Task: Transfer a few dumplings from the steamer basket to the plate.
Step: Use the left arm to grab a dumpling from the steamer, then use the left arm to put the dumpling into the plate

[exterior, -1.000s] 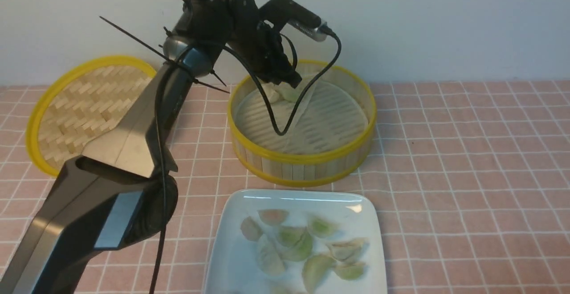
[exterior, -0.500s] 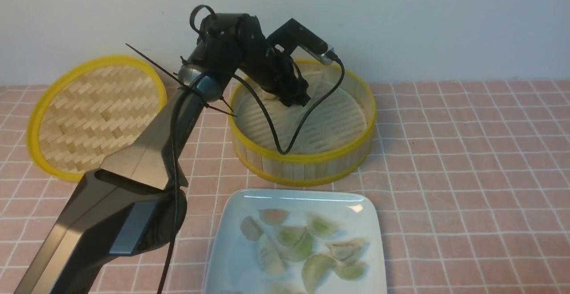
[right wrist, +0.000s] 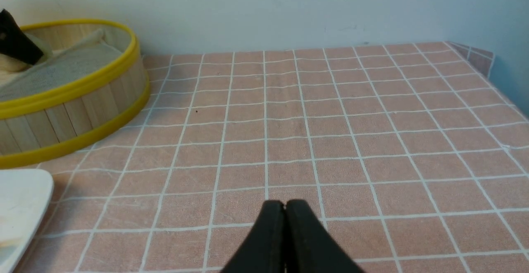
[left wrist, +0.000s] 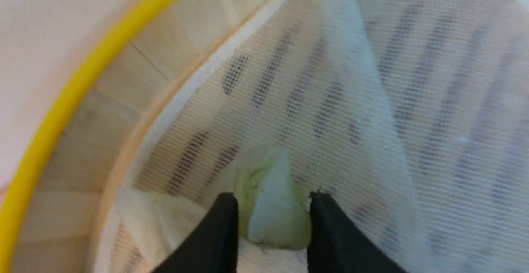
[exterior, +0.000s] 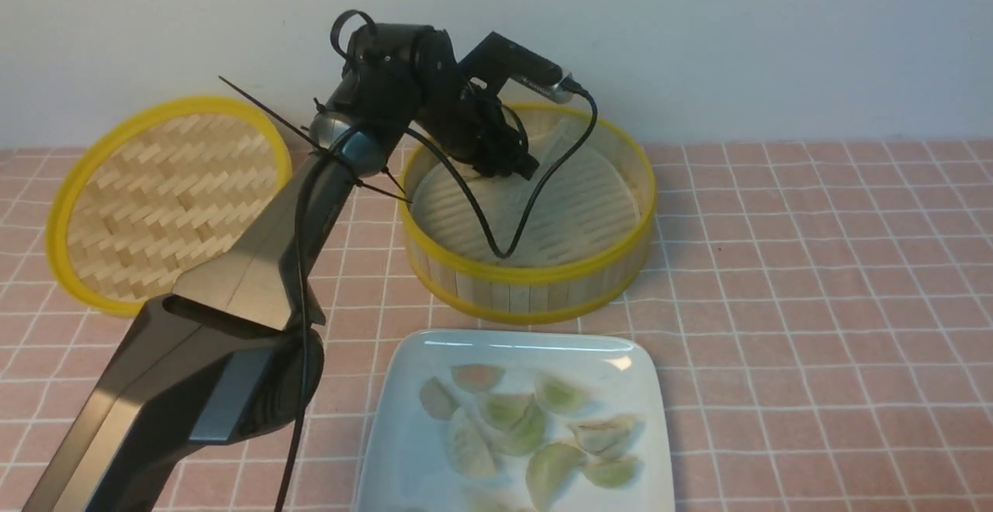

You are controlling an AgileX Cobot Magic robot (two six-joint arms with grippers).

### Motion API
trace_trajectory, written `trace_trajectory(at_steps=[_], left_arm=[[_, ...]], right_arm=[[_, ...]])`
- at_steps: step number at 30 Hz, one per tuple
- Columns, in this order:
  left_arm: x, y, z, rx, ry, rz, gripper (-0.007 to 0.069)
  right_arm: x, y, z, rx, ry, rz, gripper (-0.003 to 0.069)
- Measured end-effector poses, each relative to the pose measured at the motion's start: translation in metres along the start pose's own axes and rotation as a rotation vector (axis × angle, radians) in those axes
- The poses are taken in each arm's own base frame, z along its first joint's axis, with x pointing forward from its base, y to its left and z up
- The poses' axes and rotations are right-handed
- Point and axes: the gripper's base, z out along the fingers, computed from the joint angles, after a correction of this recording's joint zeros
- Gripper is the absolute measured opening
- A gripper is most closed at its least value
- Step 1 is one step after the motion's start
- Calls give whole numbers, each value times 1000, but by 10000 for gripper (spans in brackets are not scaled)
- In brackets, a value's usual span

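The steamer basket (exterior: 535,275) stands at the back middle, with a pale mesh liner (left wrist: 330,78) folded inside. My left gripper (exterior: 508,164) reaches down into its far left part. In the left wrist view the gripper (left wrist: 272,198) is shut on a green-tinged dumpling (left wrist: 272,219) that fills the gap between the jaws. A paler dumpling (left wrist: 161,219) lies beside it against the basket's wall (left wrist: 62,99). The white plate (exterior: 512,339) sits in front of the basket with several dumplings (exterior: 527,430) on it. My right gripper (right wrist: 284,203) is shut and empty above the tablecloth.
The flat woven yellow-rimmed lid (exterior: 163,186) lies at the back left. A wall runs right behind the basket and the lid. The left arm's cable hangs into the basket. The right wrist view shows the basket (right wrist: 74,87) and a corner of the plate (right wrist: 20,194).
The left gripper came down from above the basket's rim into its far left part and now has the green dumpling between its jaws. The plate's dumplings have not moved.
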Motion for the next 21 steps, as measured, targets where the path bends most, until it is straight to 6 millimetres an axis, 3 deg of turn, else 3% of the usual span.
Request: trace_trajectory(at_steps=[1, 8, 14, 17, 20, 21], left_arm=[[1, 0, -1, 4, 10, 0, 190], [-32, -6, -75, 1, -43, 8, 190], [-56, -14, -133, 27, -152, -99, 190], [-63, -21, -163, 35, -153, -126, 190], [-59, -32, -188, 53, -103, -145, 190], [-50, -41, -200, 69, -43, -151, 190]], right_arm=[[0, 0, 0, 0, 0, 0, -14], [0, 0, 0, 0, 0, 0, -14], [0, 0, 0, 0, 0, 0, -14], [0, 0, 0, 0, 0, 0, -14], [0, 0, 0, 0, 0, 0, -14], [0, 0, 0, 0, 0, 0, -14]])
